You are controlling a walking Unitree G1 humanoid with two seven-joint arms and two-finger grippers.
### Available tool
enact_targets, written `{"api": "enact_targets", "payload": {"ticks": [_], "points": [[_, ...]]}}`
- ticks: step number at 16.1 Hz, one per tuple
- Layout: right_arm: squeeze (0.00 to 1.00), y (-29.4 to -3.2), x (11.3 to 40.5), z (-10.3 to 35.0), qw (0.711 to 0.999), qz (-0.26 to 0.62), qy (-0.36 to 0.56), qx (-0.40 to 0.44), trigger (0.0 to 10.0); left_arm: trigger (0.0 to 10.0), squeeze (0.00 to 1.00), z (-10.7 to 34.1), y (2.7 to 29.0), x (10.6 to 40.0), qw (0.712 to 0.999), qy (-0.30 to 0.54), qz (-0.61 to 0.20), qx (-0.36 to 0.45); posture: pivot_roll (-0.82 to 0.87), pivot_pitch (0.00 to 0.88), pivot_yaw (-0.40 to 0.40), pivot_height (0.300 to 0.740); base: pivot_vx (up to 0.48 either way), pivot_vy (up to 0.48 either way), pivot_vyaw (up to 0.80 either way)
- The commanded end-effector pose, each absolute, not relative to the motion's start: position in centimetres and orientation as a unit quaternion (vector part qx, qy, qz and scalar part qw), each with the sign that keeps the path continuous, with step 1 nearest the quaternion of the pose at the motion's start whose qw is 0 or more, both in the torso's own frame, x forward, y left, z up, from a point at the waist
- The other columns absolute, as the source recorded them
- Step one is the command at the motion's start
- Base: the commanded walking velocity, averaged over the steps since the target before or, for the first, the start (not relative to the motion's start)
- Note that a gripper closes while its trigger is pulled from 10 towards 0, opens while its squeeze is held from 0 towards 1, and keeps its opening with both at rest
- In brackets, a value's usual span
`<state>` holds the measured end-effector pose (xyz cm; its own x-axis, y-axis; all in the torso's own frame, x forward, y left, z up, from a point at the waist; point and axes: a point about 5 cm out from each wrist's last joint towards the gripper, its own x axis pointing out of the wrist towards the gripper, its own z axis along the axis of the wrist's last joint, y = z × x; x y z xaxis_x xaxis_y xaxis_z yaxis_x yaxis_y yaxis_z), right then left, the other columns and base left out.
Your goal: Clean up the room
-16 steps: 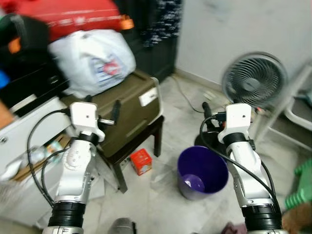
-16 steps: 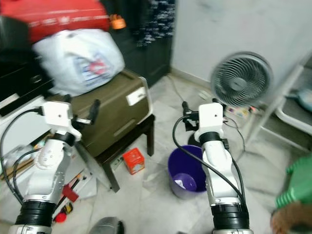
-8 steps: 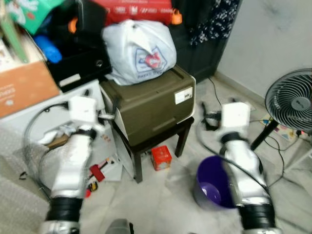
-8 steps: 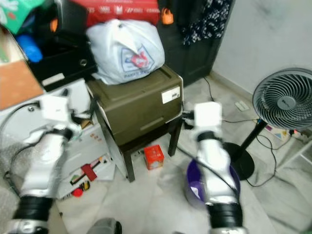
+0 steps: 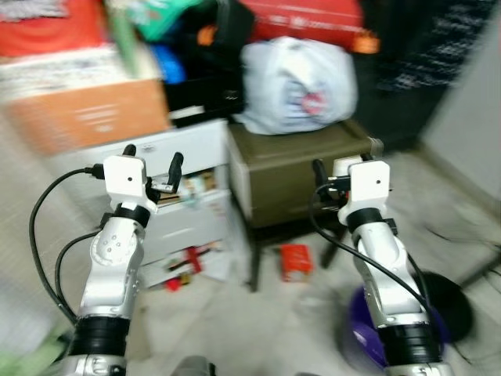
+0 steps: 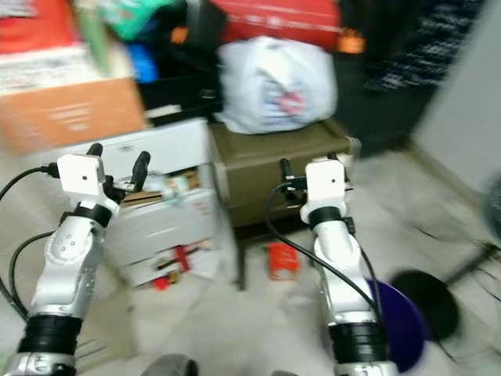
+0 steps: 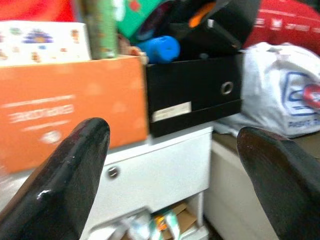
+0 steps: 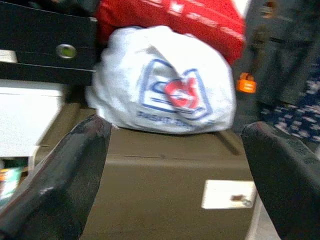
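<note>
Left eye view is showing blurred clutter around an olive-green trunk (image 5: 301, 176), which is sitting on a dark low stand. Well to the left of the trunk, an orange cardboard box (image 5: 90, 117) is resting on a white drawer unit (image 5: 184, 204) that is standing just beside the trunk's left side, with papers and small items spilling from its open drawers. The left gripper (image 5: 153, 157) is hovering in front of that unit, its two black fingers (image 7: 65, 175) spread wide and holding nothing. A black box (image 7: 192, 92) with a round pull is sitting on the unit against the orange box. On the trunk's lid a white plastic bag (image 5: 297, 84) with a red and blue logo is lying, with a red bag (image 5: 305, 19) above it. The right gripper (image 8: 172, 165) is hanging before the trunk's front, its fingers (image 8: 55, 185) parted and empty. Under the trunk, a small red box (image 5: 296, 261) is lying on the pale floor. To the right of the trunk and lower, a purple bucket (image 5: 356, 345) is standing behind the right arm.
</note>
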<state>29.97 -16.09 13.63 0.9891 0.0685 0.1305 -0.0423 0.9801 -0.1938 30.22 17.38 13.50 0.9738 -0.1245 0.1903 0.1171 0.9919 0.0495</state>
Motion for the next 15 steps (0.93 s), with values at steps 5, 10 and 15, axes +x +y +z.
{"api": "enact_targets", "payload": {"ticks": [5,10,15], "points": [[0.0,-16.31,30.35,14.13,0.992,0.025,-0.078,-0.095,10.0,10.0,0.0,13.48,17.26,30.45,0.994,-0.095,-0.048,0.025,-0.05,0.0,-0.022,0.74,0.0,0.0,0.8],[0.0,-16.26,30.46,14.14,0.992,0.026,-0.08,-0.095,10.0,10.0,0.0,13.3,17.33,30.4,0.995,-0.09,-0.042,0.03,-0.04,0.0,-0.025,0.74,0.0,0.0,0.47],[0.0,-16.33,30.41,13.98,0.994,0.018,-0.074,-0.08,10.0,10.0,0.0,13.32,17.24,30.35,0.994,-0.09,-0.05,0.027,-0.04,0.0,-0.023,0.74,0.0,0.0,-0.11]]}}
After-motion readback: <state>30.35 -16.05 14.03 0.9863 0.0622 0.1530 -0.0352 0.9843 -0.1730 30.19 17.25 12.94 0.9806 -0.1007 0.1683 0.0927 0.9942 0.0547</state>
